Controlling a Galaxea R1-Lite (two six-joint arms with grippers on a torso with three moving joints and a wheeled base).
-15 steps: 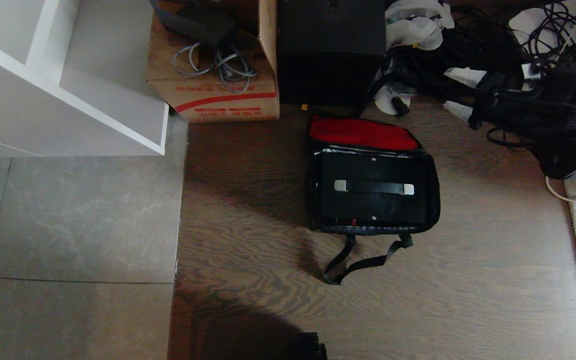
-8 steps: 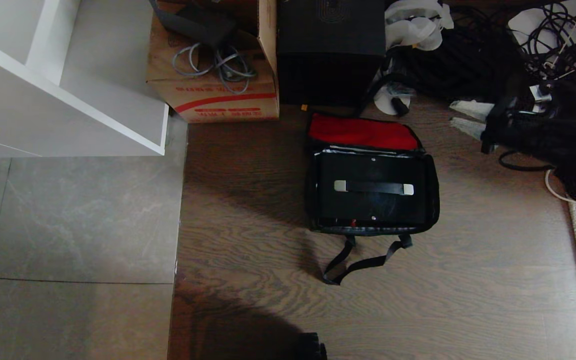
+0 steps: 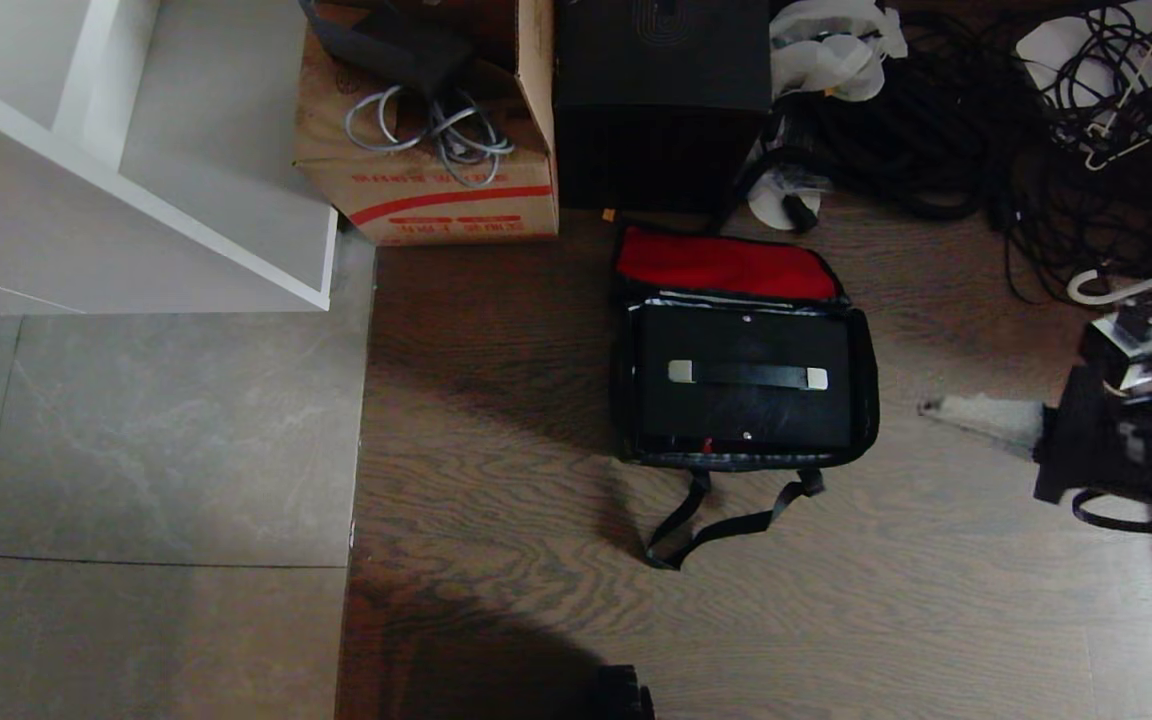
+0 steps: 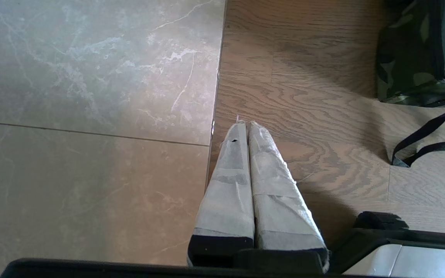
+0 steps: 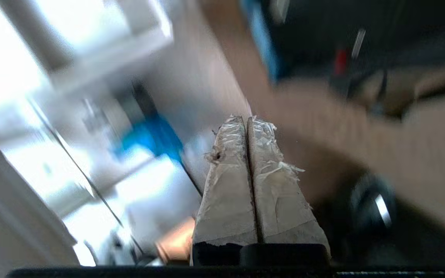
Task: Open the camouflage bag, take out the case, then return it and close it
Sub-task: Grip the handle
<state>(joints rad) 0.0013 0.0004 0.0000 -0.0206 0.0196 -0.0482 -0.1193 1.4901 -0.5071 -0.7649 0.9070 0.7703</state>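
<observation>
Nearest the robot, the left gripper is hanging over the seam between the grey stone tiles and the brown wood-grain floor, its tape-wrapped fingers pressed together and holding nothing. Beyond it, the black shoulder strap is lying looped on the wood. The boxy soft camouflage bag is sitting open on the floor, its red-lined lid folded back on the far side. The flat black rectangular case is resting inside the bag, its black strap handle with silver end fittings facing up. To the bag's right and apart from it, the right gripper is pointing toward the bag, its wrapped fingers closed on nothing. Farther back, a brown cardboard box with a red stripe and a tall plain black box are standing side by side.
</observation>
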